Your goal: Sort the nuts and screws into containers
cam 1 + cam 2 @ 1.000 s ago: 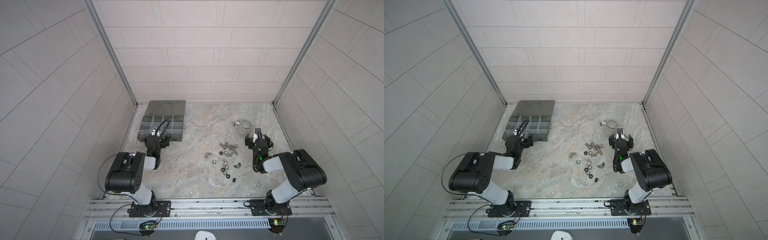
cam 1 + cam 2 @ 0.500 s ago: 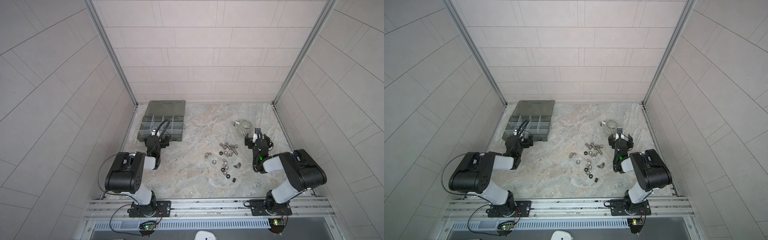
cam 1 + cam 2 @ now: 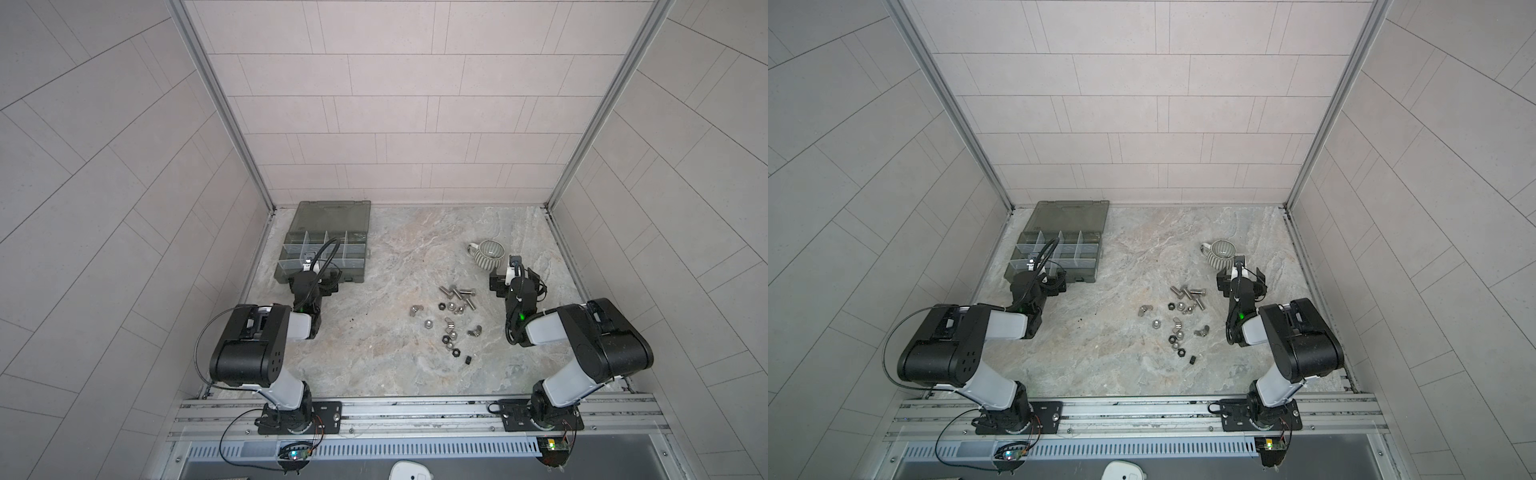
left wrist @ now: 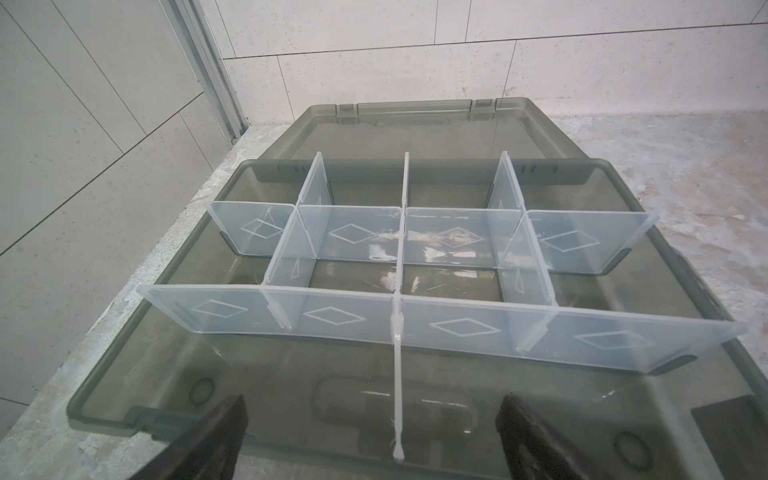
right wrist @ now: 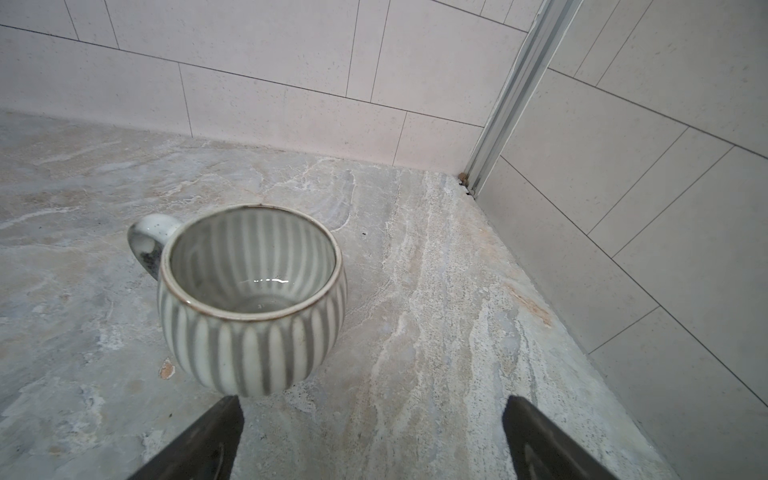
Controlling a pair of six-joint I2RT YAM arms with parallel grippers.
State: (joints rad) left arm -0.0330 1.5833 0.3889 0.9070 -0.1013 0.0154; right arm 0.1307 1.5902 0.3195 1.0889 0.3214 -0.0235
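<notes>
No change on the table over the last second: both arms sit exactly where they were, and nothing among the parts has shifted.

The left gripper (image 3: 314, 286) hangs over the near edge of the open case (image 3: 360, 266), jaws spread wide and empty. In the left wrist view its two dark fingers (image 4: 216, 436) frame the front rim. The compartments (image 4: 457, 328) with their clear dividers lie straight ahead of it, and the lid (image 4: 415, 137) lies flat beyond them.

The right gripper (image 3: 515, 283) is just as wide open and holds nothing. A striped mug (image 3: 488, 254) stands upright just ahead of it, a little toward its left side, apart from the fingertips, with the handle turned away to the left.

The screws (image 3: 459, 293) lie in a small cluster on the table (image 3: 374, 365), near the right gripper's left side. The nuts (image 3: 448, 328) are scattered just behind them, back toward that arm's base. Both groups lie well apart from the left gripper and the case, in both top views.
</notes>
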